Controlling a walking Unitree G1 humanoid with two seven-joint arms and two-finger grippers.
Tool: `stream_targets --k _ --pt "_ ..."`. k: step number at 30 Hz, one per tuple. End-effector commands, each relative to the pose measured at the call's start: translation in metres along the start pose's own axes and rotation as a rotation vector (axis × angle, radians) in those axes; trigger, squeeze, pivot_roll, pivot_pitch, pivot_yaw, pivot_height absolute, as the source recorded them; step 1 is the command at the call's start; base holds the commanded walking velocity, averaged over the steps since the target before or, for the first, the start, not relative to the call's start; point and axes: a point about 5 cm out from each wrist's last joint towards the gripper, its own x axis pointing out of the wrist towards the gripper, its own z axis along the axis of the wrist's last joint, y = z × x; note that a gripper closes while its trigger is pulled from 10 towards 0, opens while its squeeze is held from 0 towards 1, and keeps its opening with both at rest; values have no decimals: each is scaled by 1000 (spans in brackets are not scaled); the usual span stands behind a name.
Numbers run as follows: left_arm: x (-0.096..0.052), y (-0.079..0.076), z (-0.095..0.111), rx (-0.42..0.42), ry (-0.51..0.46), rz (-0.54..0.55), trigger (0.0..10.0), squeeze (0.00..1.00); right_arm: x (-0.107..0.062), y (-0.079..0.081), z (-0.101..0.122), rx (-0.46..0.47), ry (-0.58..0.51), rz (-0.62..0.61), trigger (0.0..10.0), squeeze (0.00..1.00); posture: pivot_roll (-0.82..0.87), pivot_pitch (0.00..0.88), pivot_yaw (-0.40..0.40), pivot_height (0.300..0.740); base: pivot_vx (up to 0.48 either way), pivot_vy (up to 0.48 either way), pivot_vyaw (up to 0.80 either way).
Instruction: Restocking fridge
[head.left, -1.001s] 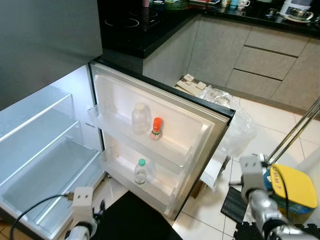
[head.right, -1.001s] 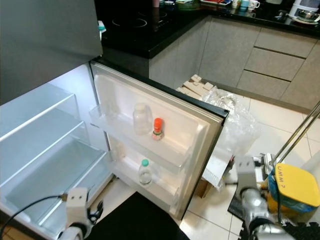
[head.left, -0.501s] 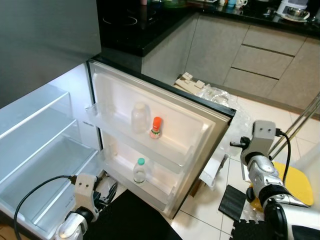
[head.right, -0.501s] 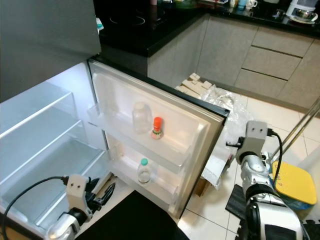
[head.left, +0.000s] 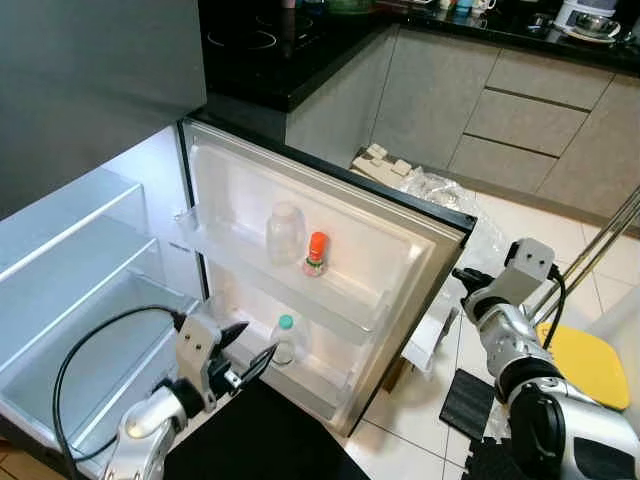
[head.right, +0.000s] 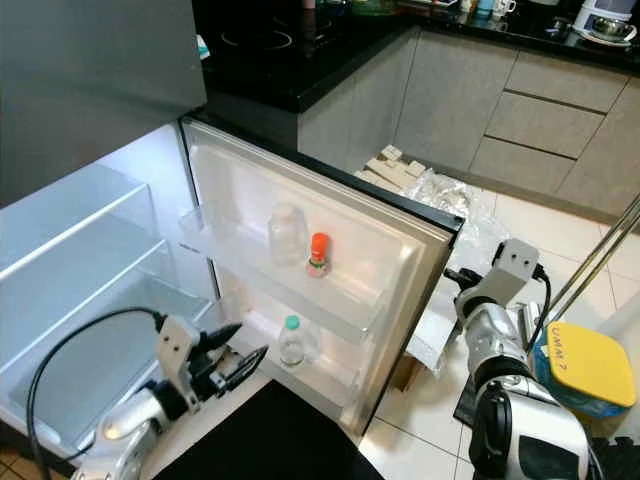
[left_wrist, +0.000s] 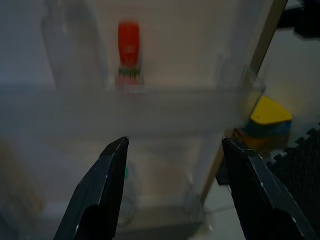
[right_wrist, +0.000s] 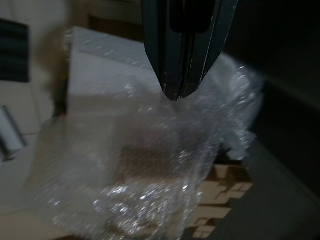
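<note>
Left eye view: fridge door (head.left: 400, 250) swung wide, its outer edge close to the right gripper (head.left: 462, 277). Two door racks, upper and lower. On the upper rack (head.left: 250, 262), a clear jar (head.left: 285, 232) and just beside it a red-capped bottle (head.left: 316, 254), both upright, long axes vertical. On the lower rack (head.left: 300, 372), a green-capped bottle (head.left: 284, 341), also upright. Left gripper (head.left: 250, 350) raised low in front of the lower rack, fingers spread wide, holding nothing, tips just beside the green-capped bottle and pointing toward it. Open fridge compartment (head.left: 80, 330) to the left with bare glass shelves. Floor space between door edge and cabinets (head.left: 500, 110) taken up by crumpled plastic wrap (head.left: 450, 200) and cardboard pieces (head.left: 385, 168).

Right eye view: same layout. Yellow-lidded container (head.right: 585, 370) on the floor to the right, behind the right arm. Right gripper beside the door's outer edge, well apart from every bottle.

Left wrist view: fingers (left_wrist: 102, 192) wide apart, framing the racks. Red-capped bottle (left_wrist: 128, 57) above the gap, standing upright behind the rack's front lip (left_wrist: 150, 107). Green cap faintly visible by one finger, blurred.

Right wrist view: fingers (right_wrist: 185, 55) pressed together, gripping nothing, aimed at plastic wrap (right_wrist: 145, 165) over cardboard.
</note>
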Motion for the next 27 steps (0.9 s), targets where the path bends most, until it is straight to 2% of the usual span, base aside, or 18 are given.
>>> stream_targets --k 1,6,7,15,16,17,18,19,21,24,25,26,27 --pt "-1 8 12 19 -10 -2 10000 0 0 4 -7 39 28 19 0 0 -63 9 -30 740 0 0 0" --pt "-1 8 23 12 -3 -40 10000 0 0 10 -10 70 35 66 0 0 -59 6 -10 740 0 0 0" --pt "-1 8 26 6 -5 -51 10000 0 0 13 -12 72 46 108 0 0 -59 4 -6 740 0 0 0" --pt "0 5 27 3 -3 -69 10000 0 -1 21 -15 68 69 221 0 0 -64 1 -12 740 0 0 0" --pt "0 4 28 -7 -3 -74 10000 0 -2 23 -16 60 74 265 0 0 -64 1 -12 740 0 0 0" --pt "0 1 27 -15 2 -83 10000 0 -3 27 -18 47 91 334 588 0 -66 0 -16 740 0 0 0" --pt "0 1 27 -15 2 -83 10000 0 -3 27 -18 47 91 334 588 0 -66 0 -16 740 0 0 0" --pt "-1 -1 26 -24 13 -93 10000 0 -5 32 -21 41 110 409 1294 0 -66 0 -17 740 0 0 0" --pt "-4 -3 23 -33 34 -106 10000 0 -8 40 -26 42 140 524 1137 0 -68 0 -20 740 0 0 0" --pt "-7 -4 22 -40 43 -114 10000 0 -10 45 -29 43 156 583 1333 0 -70 0 -21 740 0 0 0" --pt "-11 -5 21 -48 62 -132 10000 0 -14 52 -33 45 190 681 745 0 -72 0 -25 740 0 0 0" --pt "-13 -6 20 -46 72 -139 10000 0 -16 55 -36 41 210 725 902 0 -72 0 -26 740 0 0 0" --pt "-13 -6 20 -46 72 -139 10000 0 -16 55 -36 41 210 725 902 0 -72 0 -26 740 0 0 0"
